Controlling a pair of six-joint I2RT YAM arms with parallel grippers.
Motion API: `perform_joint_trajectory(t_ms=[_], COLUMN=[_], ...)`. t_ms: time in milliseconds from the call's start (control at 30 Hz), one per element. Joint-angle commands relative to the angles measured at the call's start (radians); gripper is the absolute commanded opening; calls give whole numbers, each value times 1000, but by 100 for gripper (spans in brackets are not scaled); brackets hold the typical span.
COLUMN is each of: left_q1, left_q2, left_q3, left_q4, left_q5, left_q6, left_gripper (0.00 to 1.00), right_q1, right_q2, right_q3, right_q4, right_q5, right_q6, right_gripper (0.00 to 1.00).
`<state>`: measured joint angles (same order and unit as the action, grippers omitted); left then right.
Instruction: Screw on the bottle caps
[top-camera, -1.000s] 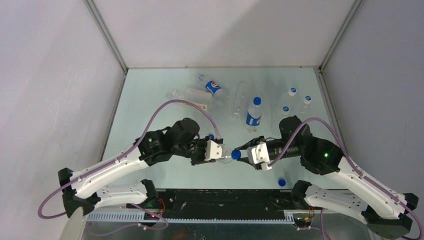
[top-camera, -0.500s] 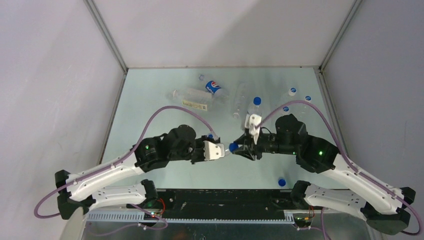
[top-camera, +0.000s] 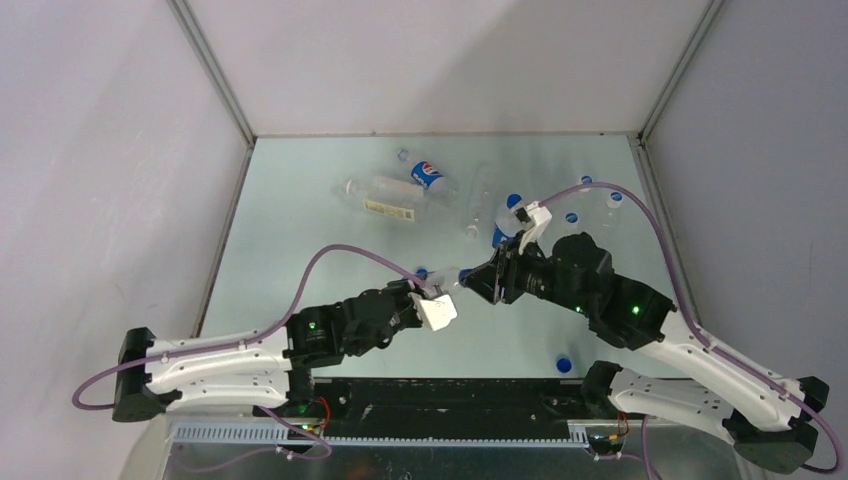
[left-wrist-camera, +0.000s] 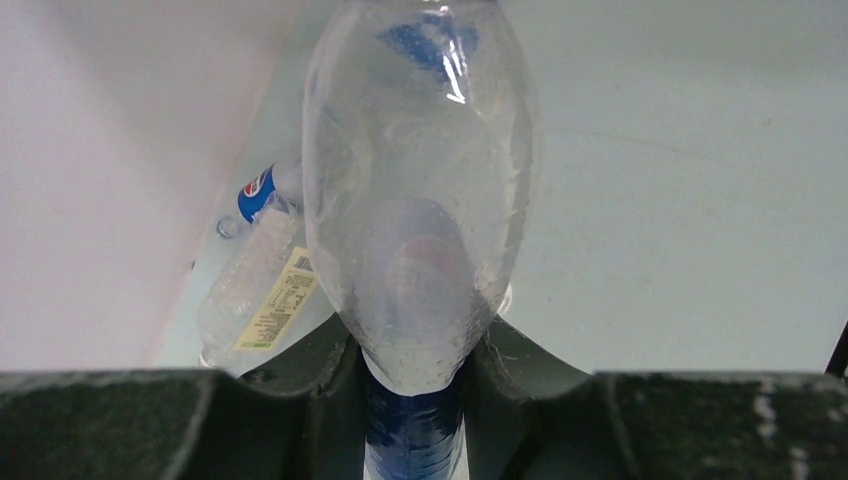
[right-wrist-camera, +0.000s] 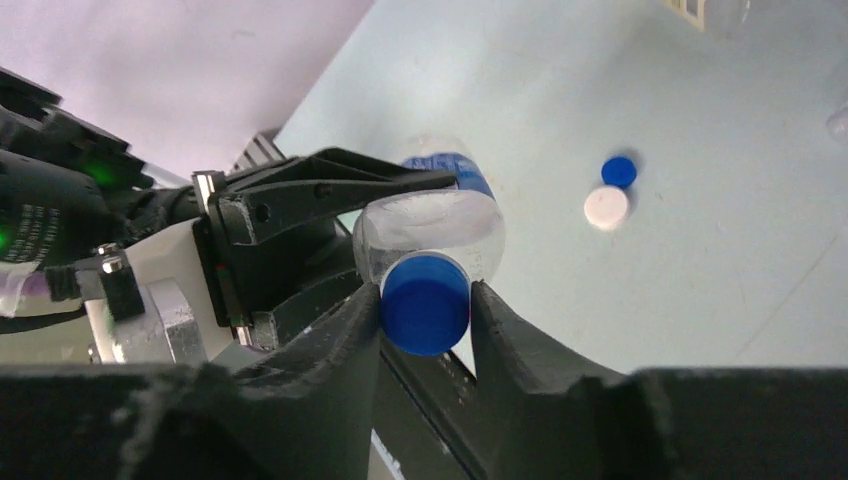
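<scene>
A blue cap (right-wrist-camera: 425, 303) is being seen against a clear bottle (left-wrist-camera: 420, 200) banded in dark blue. A white cap (right-wrist-camera: 606, 208) and a second blue cap (right-wrist-camera: 619, 171) are being shown against the pale green bench (right-wrist-camera: 700, 120).

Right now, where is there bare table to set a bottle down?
Free: the left side of the table, between the side wall and the lying bottles; also the near strip from the left gripper across to a loose blue cap. Crowded: back centre and back right, full of bottles, and the middle around the right gripper.
</scene>
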<state>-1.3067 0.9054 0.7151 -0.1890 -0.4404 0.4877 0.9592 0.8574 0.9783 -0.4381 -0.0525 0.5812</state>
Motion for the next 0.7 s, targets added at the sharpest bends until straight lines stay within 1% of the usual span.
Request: perform_joint_trajectory(t_ms=[0, 33, 100, 167, 267, 433, 567, 667], left_q1=[-12, -12, -12, -11, -12, -11, -11, -11], left_q2=[-49, -49, -50, -49, -38, -23, -21, -18], left_q3=[-43, -49, -62, -74, -80, -75, -76, -74], left_q4=[212, 234, 260, 291, 322, 360, 384, 396], left_q5=[-46, -39, -23, -3, 15, 42, 49, 52], left_q6=[-85, -114, -147, -173, -196, -228, -247, -257], left_gripper=[0, 0, 0, 0, 0, 0, 0, 0], right_q1=[-3, -1, 3, 16, 50, 111, 151, 167], right_q2=[-83, -93, -120, -131, -128, -97, -81, -72], right_q3=[-43, -60, -86, -111, -128, -130, -130, -130], right_q4=[203, 218, 270, 325, 382, 405, 396, 385], right_q5=[136, 158, 175, 184, 211, 269, 292, 309], right_q6=[-68, -108, -158, -196, -234, -255, -253, -249], right_gripper=[46, 53, 58, 62, 63, 64, 62, 58])
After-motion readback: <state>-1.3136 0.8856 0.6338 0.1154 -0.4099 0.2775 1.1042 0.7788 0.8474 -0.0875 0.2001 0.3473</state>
